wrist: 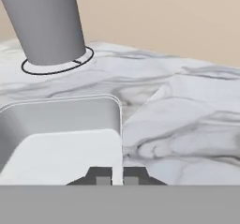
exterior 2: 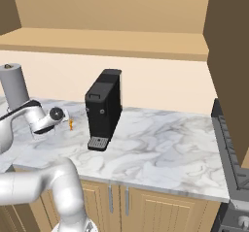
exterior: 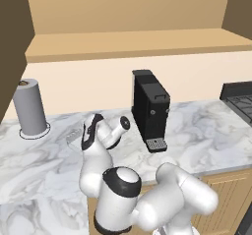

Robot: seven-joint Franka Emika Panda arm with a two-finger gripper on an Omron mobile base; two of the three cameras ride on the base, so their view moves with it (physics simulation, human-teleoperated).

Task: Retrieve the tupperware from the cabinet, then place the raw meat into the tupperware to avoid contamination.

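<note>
The tupperware lies on the marble tabletop toward its left end, its thin right-hand wall pinched between the 2 dark fingertips of the end effector, which is clenched on that rim. In the hand view the shallow translucent container stands just short of the grey paper-towel roll, which sits upright in its ring base near the back wall. From the left base view, the white arm reaches low over the tabletop between the roll and a black coffee machine standing mid-counter. The raw meat, a small orange sliver, rests on the tabletop just left of the coffee machine in the right base view, beside the arm's wrist. A stove edge shows at the far right end.
</note>
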